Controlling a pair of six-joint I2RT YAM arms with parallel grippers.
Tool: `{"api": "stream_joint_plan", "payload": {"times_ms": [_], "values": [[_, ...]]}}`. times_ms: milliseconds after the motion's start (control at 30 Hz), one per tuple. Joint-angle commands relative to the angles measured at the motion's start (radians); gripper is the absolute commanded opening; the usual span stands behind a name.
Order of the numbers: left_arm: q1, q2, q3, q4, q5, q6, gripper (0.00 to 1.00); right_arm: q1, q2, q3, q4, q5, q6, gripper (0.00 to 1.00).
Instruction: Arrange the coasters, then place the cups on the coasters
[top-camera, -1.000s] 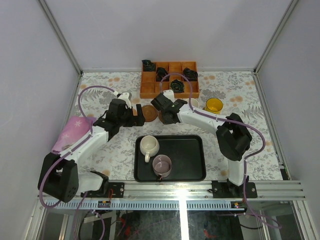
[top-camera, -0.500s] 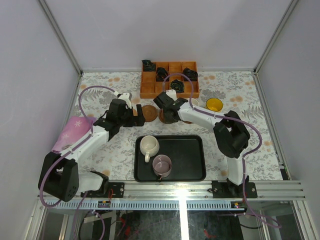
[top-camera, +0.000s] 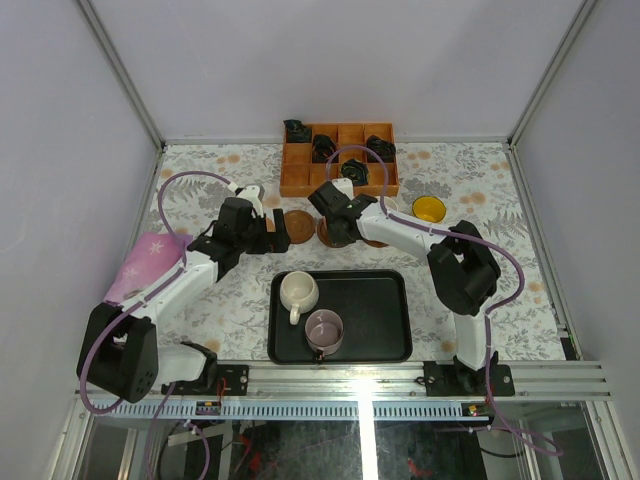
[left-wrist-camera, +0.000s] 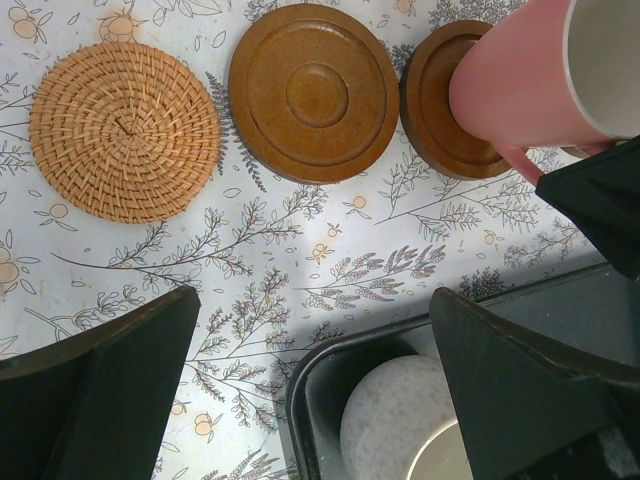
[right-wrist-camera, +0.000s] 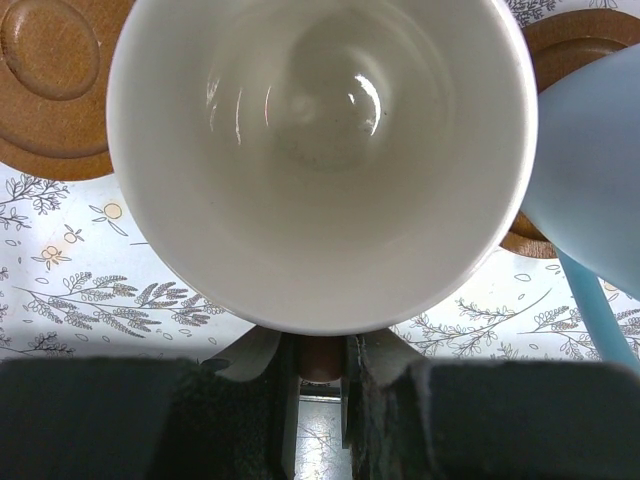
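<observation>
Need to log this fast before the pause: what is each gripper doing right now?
The left gripper is open and empty.
The right gripper is shut on the pink cup.

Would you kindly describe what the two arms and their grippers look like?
The left arm and right arm have white links, black joints and looping lilac cables. The left gripper and right gripper are black, with broad fingers.
</observation>
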Motion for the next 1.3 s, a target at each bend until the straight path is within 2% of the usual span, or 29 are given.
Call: {"api": "stream_joint_plan", "payload": {"times_ms": [0, 300, 467, 667, 1000, 1167, 1267], "values": [[-0.004, 0.008, 0.029, 0.017, 0.001, 0.014, 1.0, -0.006, -0.002, 0.07, 0.045, 0.003, -0.007, 0.0], [-0.005, 0.01, 0.029, 0.017, 0.003, 0.012, 1.0, -0.007, 0.02, 0.091, 0.029, 0.003, -0.012, 0.02], [-0.005, 0.009, 0.029, 0.017, 0.003, 0.012, 1.0, -0.006, 0.022, 0.103, 0.009, 0.003, -0.007, 0.21], [-0.005, 0.012, 0.028, 0.018, 0.004, 0.01, 1.0, -0.007, 0.019, 0.122, -0.055, 0.029, 0.015, 0.28], [-0.004, 0.012, 0.028, 0.019, 0.005, 0.007, 1.0, -0.006, -0.01, 0.104, -0.082, 0.039, 0.039, 0.28], [-0.005, 0.013, 0.028, 0.019, 0.008, 0.006, 1.0, -0.007, -0.011, 0.104, -0.105, 0.047, 0.054, 0.2], [-0.005, 0.015, 0.028, 0.02, 0.011, 0.004, 1.0, -0.006, -0.016, 0.097, -0.111, 0.047, 0.06, 0.19]]}}
